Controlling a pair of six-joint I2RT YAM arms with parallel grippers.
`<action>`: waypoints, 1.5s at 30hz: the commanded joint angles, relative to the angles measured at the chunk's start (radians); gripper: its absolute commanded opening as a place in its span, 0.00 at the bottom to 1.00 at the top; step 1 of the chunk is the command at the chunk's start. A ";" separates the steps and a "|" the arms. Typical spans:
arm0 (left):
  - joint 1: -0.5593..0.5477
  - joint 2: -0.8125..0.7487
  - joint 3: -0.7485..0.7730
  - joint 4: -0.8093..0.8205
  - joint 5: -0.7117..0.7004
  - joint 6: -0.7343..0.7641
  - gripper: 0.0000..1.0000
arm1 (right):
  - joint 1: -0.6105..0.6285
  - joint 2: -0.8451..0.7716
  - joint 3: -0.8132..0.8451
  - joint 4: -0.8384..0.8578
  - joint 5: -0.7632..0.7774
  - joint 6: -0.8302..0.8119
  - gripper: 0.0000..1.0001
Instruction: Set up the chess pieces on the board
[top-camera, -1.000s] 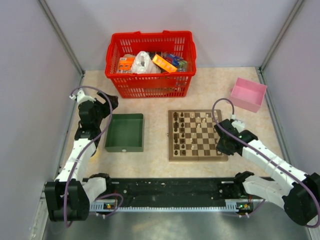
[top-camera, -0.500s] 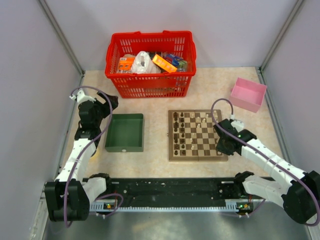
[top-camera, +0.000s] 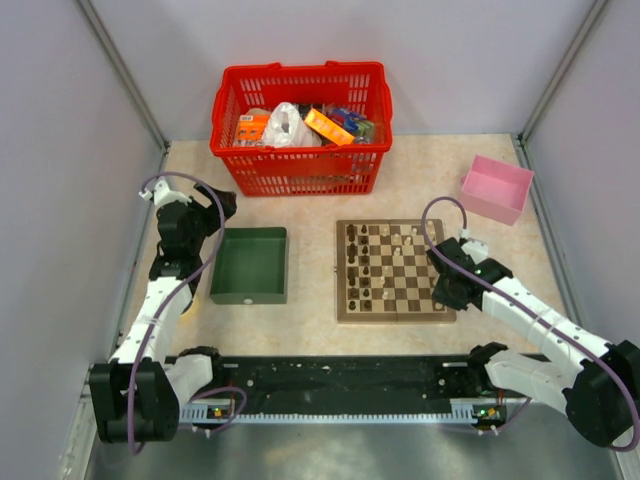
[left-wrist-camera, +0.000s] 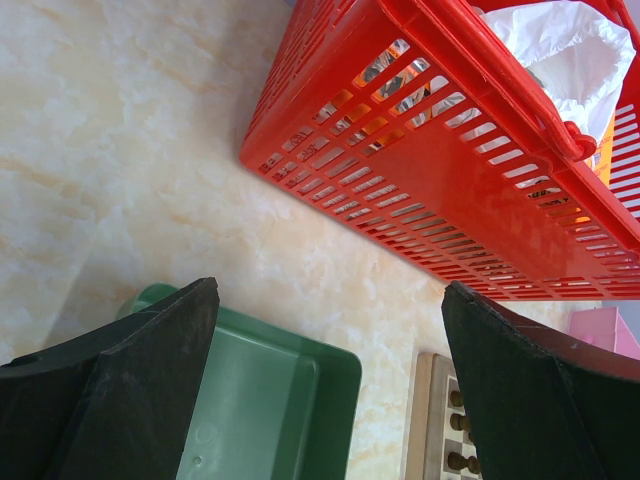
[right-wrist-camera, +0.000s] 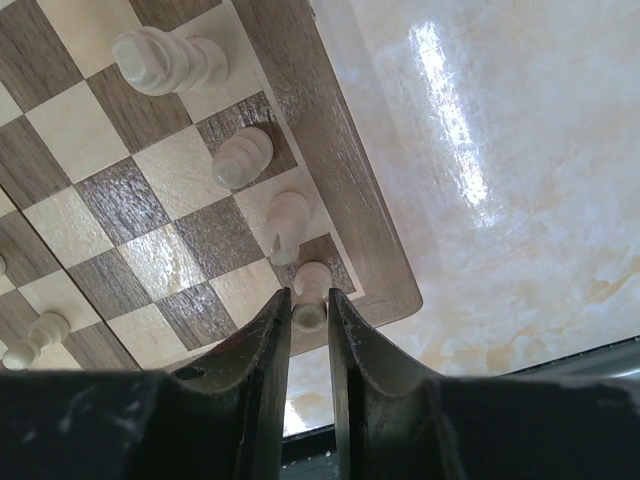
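The board lies in the middle of the table with dark and pale chess pieces scattered on its squares. My right gripper is at the board's near right corner. In the right wrist view it is slightly open, with its fingertips around a pale chess piece that stands on the corner square, next to several other pale pieces. My left gripper is open and empty, hovering above the green tray and far from the board.
A red basket full of packets stands at the back. The green tray sits left of the board. A pink box is at the back right. Grey walls close in both sides.
The right gripper has shifted very slightly at the board's near right corner. The left arm has not moved.
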 joint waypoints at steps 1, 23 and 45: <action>0.007 0.001 0.012 0.057 0.002 0.003 0.99 | -0.004 -0.012 0.000 0.004 0.048 0.007 0.22; 0.007 -0.004 0.004 0.057 0.000 0.003 0.99 | -0.006 -0.038 0.045 -0.011 0.040 -0.031 0.36; 0.007 -0.028 0.022 0.020 -0.018 0.023 0.99 | -0.067 0.345 0.516 0.233 -0.077 -0.398 0.43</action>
